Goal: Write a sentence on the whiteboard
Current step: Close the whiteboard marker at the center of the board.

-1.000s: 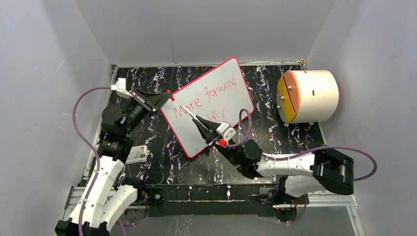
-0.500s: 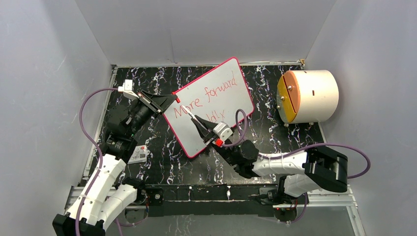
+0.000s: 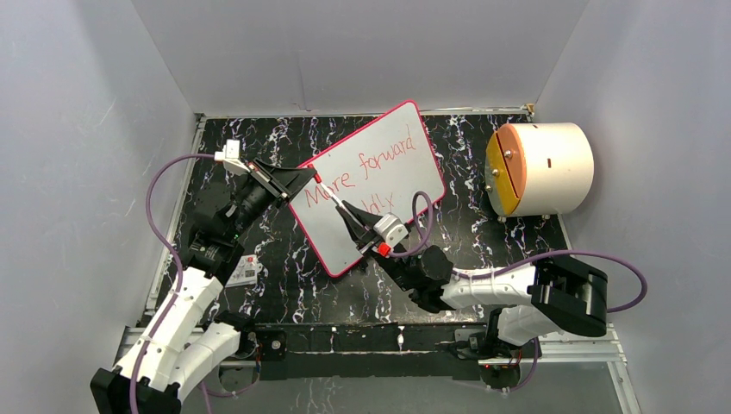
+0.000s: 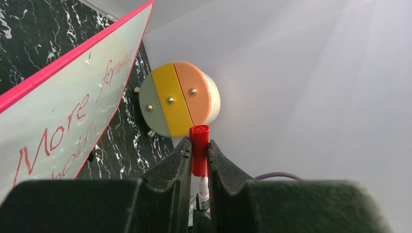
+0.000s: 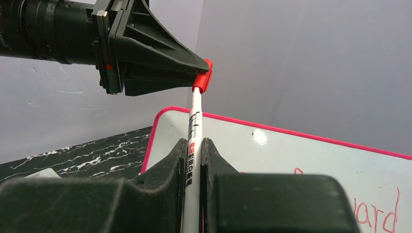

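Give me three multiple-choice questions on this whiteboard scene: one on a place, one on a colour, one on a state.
1. In the top view, the cylinder stands: A left of the whiteboard; B right of it; C on it.
2. The sentence is: A blue; B red; C black.
3. The left gripper is: A open; B shut on nothing; C shut on the cap.

Answers:
1 B: it stands past the whiteboard's right edge.
2 B: the handwritten words are red.
3 C: its fingers pinch the red cap at the end of the marker.
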`<state>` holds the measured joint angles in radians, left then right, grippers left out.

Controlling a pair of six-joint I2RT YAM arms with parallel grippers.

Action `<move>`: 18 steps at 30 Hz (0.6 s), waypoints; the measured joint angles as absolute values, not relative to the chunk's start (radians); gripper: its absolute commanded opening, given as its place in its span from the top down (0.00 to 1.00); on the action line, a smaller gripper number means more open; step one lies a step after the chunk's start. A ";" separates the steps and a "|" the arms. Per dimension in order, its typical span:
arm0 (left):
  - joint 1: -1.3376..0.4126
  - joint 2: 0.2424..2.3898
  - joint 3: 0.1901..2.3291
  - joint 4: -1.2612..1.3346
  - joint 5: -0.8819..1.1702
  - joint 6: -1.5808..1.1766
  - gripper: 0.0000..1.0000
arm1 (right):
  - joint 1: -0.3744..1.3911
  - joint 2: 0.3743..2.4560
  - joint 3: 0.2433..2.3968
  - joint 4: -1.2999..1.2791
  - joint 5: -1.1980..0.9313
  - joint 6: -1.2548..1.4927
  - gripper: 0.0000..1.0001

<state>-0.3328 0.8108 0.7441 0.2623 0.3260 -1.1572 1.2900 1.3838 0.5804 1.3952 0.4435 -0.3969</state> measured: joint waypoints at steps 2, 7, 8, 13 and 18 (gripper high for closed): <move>-0.338 0.811 0.744 0.262 0.326 -1.158 1.00 | 1.290 1.384 0.581 1.396 0.443 -0.397 1.00; -0.347 0.811 0.743 0.264 0.325 -1.164 1.00 | 1.290 1.384 0.581 1.396 0.451 -0.397 1.00; -0.348 0.811 0.743 0.263 0.325 -1.164 1.00 | 1.290 1.384 0.581 1.397 0.451 -0.398 1.00; -0.356 0.811 0.743 0.269 0.325 -1.168 1.00 | 1.290 1.384 0.580 1.404 0.466 -0.400 1.00; -0.369 0.819 0.730 0.295 0.326 -1.174 1.00 | 1.290 1.393 0.580 1.422 0.472 -0.400 1.00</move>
<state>-0.3687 0.8188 0.7303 0.2947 0.3256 -1.1740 1.2903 1.3933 0.5804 1.4216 0.4725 -0.4000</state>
